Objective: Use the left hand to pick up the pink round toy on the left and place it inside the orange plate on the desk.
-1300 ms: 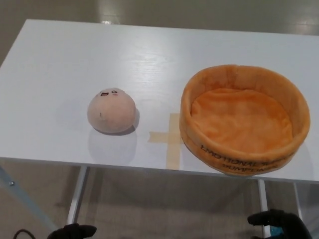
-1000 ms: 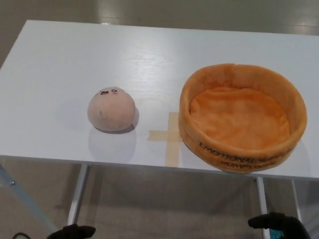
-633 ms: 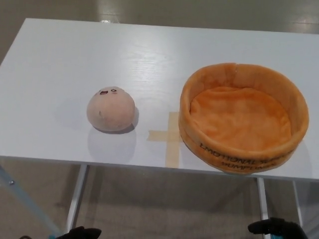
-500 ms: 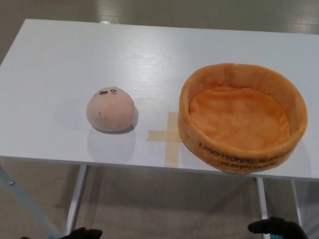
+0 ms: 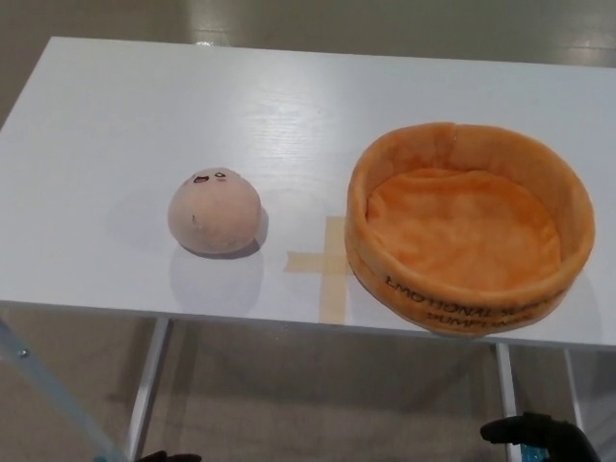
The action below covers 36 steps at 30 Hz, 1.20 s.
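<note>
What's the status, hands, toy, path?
Left hand and right hand low, below desk edge. Pink toy untouched on desk. Orange plate empty. Path clear.

Bright, even overhead light washes the white table (image 5: 115, 144); soft glare streaks its far middle and the floor (image 5: 221, 17) beyond; the pink toy (image 5: 214, 213) casts a faint shadow and reflection; focus stays fairly sharp.

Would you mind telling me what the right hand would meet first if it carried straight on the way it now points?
Hard to say: the right hand shows, low beneath the white desk, apparently pointing left, where nothing shows near it.
</note>
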{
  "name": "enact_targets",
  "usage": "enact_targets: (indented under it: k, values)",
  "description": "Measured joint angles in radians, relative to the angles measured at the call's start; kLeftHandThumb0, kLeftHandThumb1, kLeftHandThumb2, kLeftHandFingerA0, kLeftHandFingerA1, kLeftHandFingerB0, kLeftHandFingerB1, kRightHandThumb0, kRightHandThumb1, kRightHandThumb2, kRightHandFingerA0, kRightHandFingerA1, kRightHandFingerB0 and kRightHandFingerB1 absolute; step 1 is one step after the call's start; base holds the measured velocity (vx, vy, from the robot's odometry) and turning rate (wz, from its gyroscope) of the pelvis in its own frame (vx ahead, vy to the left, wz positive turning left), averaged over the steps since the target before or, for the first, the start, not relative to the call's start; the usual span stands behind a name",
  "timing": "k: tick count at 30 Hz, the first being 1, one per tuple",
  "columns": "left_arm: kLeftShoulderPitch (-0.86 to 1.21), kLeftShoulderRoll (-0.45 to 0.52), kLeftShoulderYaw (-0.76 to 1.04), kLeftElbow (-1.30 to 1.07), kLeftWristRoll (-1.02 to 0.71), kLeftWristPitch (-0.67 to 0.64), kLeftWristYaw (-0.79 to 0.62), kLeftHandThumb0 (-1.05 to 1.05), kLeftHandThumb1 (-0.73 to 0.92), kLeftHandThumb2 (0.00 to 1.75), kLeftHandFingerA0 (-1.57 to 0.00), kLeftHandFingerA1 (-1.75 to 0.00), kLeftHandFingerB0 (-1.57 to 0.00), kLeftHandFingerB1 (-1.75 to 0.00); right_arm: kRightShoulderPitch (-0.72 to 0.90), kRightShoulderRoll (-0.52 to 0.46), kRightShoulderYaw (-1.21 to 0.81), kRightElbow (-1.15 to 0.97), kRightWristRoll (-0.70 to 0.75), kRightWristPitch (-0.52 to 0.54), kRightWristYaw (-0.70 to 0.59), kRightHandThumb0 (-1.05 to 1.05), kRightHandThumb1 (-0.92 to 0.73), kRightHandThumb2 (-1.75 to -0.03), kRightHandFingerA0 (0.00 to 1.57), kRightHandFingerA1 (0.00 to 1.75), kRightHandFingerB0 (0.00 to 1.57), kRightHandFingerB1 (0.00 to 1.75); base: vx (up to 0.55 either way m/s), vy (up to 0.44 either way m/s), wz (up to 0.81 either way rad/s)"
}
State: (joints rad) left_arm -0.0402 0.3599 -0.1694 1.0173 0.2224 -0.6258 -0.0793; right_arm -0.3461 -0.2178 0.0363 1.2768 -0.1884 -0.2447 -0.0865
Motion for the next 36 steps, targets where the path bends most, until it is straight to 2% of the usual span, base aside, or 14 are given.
enact_targets:
  k: [5,6,7,8,9,10,12,13,15,16,23,24,33,36]
  values:
    - [0.071,0.051,-0.026,-0.2,-0.012,-0.013,-0.082,-0.5,0.58,0.59,-0.3,-0.31,-0.24,-0.3,-0.005,0.0,-0.001,0.0,0.0,0.0,0.0,-0.07,-0.55,-0.58,0.59,0.87,0.58,0.77,0.0,0.0,0.0]
    - [0.077,0.055,-0.028,-0.216,-0.014,-0.014,-0.087,-0.59,0.47,0.74,-0.26,-0.4,-0.19,-0.39,-0.005,0.0,-0.001,0.0,0.0,0.0,0.0,-0.06,-0.54,-0.58,0.58,0.87,0.59,0.78,0.0,0.0,0.0]
    - [0.102,0.071,-0.037,-0.288,-0.024,-0.015,-0.113,-0.59,0.47,0.74,-0.26,-0.4,-0.19,-0.39,-0.006,0.0,-0.002,0.0,0.001,0.0,0.0,-0.06,-0.54,-0.58,0.58,0.87,0.59,0.78,0.0,0.0,0.0]
    - [0.117,0.08,-0.043,-0.334,-0.031,-0.015,-0.128,-0.53,0.56,0.57,-0.33,-0.31,-0.24,-0.3,-0.006,0.0,-0.003,0.0,0.001,0.0,0.0,-0.07,-0.54,-0.59,0.6,0.87,0.6,0.78,0.0,0.0,0.0]
    - [0.121,0.083,-0.044,-0.348,-0.034,-0.015,-0.131,-0.53,0.56,0.57,-0.33,-0.31,-0.24,-0.3,-0.006,0.0,-0.003,0.0,0.001,0.0,0.0,-0.07,-0.54,-0.59,0.6,0.87,0.6,0.78,0.0,0.0,0.0]
    - [0.136,0.094,-0.049,-0.397,-0.041,-0.014,-0.142,-0.58,0.47,0.73,-0.25,-0.41,-0.18,-0.38,-0.007,0.0,-0.003,0.0,0.001,0.0,0.0,-0.06,-0.52,-0.59,0.61,0.88,0.61,0.8,0.0,0.0,0.0]
    - [0.162,0.115,-0.056,-0.502,-0.055,-0.009,-0.164,-0.58,0.47,0.73,-0.25,-0.41,-0.18,-0.38,-0.007,0.0,-0.003,0.0,0.001,0.0,0.0,-0.06,-0.52,-0.59,0.61,0.88,0.61,0.8,0.0,0.0,0.0]
    - [0.17,0.126,-0.059,-0.542,-0.062,-0.008,-0.174,-0.53,0.56,0.58,-0.33,-0.32,-0.25,-0.29,-0.008,0.0,-0.003,0.0,0.001,0.0,0.0,-0.08,-0.54,-0.58,0.6,0.87,0.6,0.78,0.0,0.0,0.0]
    - [0.184,0.147,-0.066,-0.618,-0.08,-0.005,-0.193,-0.54,0.55,0.57,-0.31,-0.32,-0.28,-0.3,-0.008,0.0,-0.003,0.0,0.001,0.0,0.0,-0.05,-0.53,-0.6,0.64,0.92,0.61,0.8,0.0,0.0,0.0]
    - [0.192,0.161,-0.071,-0.665,-0.09,-0.002,-0.206,-0.53,0.55,0.57,-0.28,-0.33,-0.27,-0.3,-0.009,0.0,-0.003,0.0,0.001,0.0,0.0,-0.06,-0.54,-0.59,0.57,0.86,0.59,0.78,0.0,0.0,0.0]
    - [0.218,0.256,-0.093,-0.935,-0.174,0.018,-0.28,-0.49,0.5,0.56,-0.28,-0.32,-0.29,-0.3,-0.013,0.0,-0.004,0.0,0.001,0.0,0.0,-0.07,-0.55,-0.57,0.58,0.87,0.6,0.78,0.0,0.0,0.0]
    - [0.221,0.267,-0.093,-0.965,-0.186,0.021,-0.287,-0.25,0.33,0.9,-0.12,-0.53,-0.12,-0.51,-0.013,0.0,-0.004,0.0,0.001,0.0,0.0,-0.08,-0.55,-0.58,0.57,0.86,0.59,0.78,0.0,0.0,0.0]
    - [0.223,0.349,-0.055,-1.236,-0.322,0.046,-0.336,-0.26,0.34,0.89,-0.09,-0.51,-0.09,-0.5,-0.016,0.0,-0.004,0.0,0.001,0.0,0.0,-0.08,-0.57,-0.56,0.55,0.83,0.58,0.76,0.0,0.0,0.0]
    - [0.192,0.358,-0.02,-1.299,-0.371,0.06,-0.343,-0.29,0.35,0.89,-0.01,-0.51,0.0,-0.47,-0.016,0.0,-0.004,0.0,0.001,0.0,0.0,-0.08,-0.56,-0.56,0.59,0.86,0.59,0.77,0.0,0.0,0.0]
